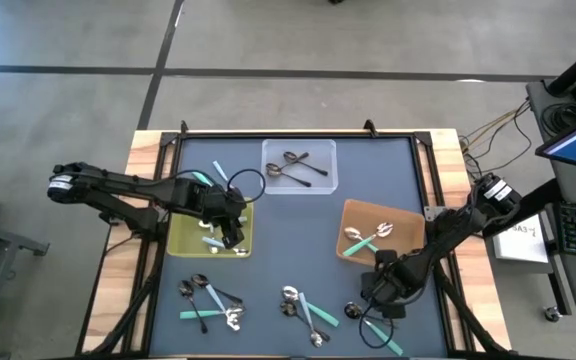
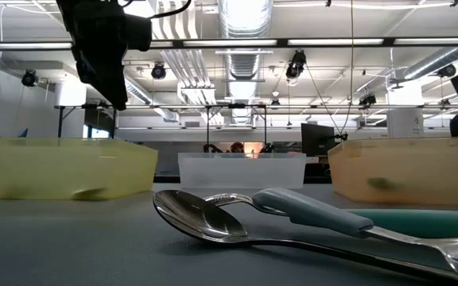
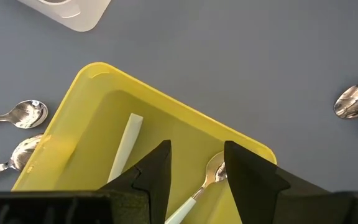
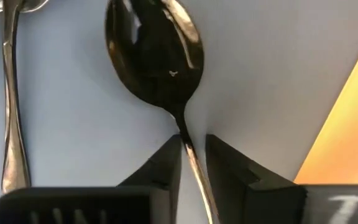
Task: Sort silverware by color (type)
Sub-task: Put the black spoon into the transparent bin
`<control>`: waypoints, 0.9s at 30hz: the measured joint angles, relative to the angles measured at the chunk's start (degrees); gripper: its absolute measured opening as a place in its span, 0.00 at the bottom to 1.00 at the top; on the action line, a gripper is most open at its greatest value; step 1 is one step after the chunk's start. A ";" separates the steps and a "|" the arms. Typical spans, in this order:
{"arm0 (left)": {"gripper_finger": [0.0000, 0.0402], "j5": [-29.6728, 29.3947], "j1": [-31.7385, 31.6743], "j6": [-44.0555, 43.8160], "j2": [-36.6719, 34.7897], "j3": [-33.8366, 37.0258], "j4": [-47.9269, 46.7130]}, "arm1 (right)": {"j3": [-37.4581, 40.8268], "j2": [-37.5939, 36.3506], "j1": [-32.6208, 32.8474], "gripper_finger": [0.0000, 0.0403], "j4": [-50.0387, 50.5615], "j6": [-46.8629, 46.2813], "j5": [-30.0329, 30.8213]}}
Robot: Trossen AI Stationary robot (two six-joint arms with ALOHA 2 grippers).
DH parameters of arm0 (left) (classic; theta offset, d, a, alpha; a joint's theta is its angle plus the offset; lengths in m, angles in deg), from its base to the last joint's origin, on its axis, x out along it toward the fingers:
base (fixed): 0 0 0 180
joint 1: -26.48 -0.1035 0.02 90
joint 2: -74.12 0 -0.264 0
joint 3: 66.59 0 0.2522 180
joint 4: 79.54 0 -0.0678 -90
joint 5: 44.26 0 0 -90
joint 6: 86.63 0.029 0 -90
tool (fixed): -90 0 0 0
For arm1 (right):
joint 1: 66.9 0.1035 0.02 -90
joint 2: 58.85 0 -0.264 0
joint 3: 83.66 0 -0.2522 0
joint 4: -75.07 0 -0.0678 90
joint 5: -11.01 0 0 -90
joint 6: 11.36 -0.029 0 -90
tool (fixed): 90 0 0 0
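My left gripper point(image 3: 194, 171) hovers open above the yellow tray point(image 1: 183, 240), over a pale-handled spoon point(image 3: 210, 174) lying on the tray's floor beside a pale stick-like handle point(image 3: 126, 146). My right gripper point(image 4: 191, 165) is low over the table's near right part point(image 1: 380, 292), closing on an all-dark spoon point(image 4: 154, 56). Dark spoons point(image 1: 298, 168) lie in the clear tray. Teal-handled pieces point(image 1: 366, 238) lie in the orange-brown tray. Mixed silverware lies loose on the mat in piles point(image 1: 208, 300) point(image 1: 306, 308). My right gripper is closing on the dark spoon's thin handle just behind the bowl point(image 4: 186, 146) between its two fingers, which lie across the handle. The bowl sticks out ahead of the fingertips. The spoon is not yet lifted off the mat.
The clear tray point(image 1: 323, 150) sits at the far middle and the orange-brown tray point(image 1: 408, 215) at the right. More teal-handled pieces point(image 1: 383, 340) lie near my right gripper. Loose spoons point(image 3: 23, 115) lie beside the yellow tray. The mat's middle point(image 1: 298, 240) is bare.
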 joint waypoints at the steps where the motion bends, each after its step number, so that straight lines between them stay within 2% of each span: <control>1: 0.32 0.01 0.00 0.00 0.00 0.11 0.14 | 0.00 0.00 0.04 0.13 -0.02 -0.06 -0.28; 6: 0.32 0.02 -0.01 -1.42 0.00 1.40 0.62 | 0.00 -0.09 0.04 0.03 -0.44 -0.89 -1.60; 12: 0.32 0.33 0.21 -3.97 0.00 2.17 0.95 | 0.20 -2.89 -0.27 0.03 -0.90 -5.03 -3.18; 16: 0.32 2.86 0.63 -3.56 0.00 2.17 4.82 | 0.25 -8.12 -0.01 0.02 -1.75 -6.80 -4.46; 18: 0.32 3.48 1.28 -2.73 0.00 2.17 9.04 | 0.15 -10.88 -0.30 0.02 -2.70 -7.42 -0.61; 27: 0.32 3.57 2.45 1.90 0.00 2.17 27.58 | 0.13 -20.80 -3.48 0.02 -6.44 -12.41 24.95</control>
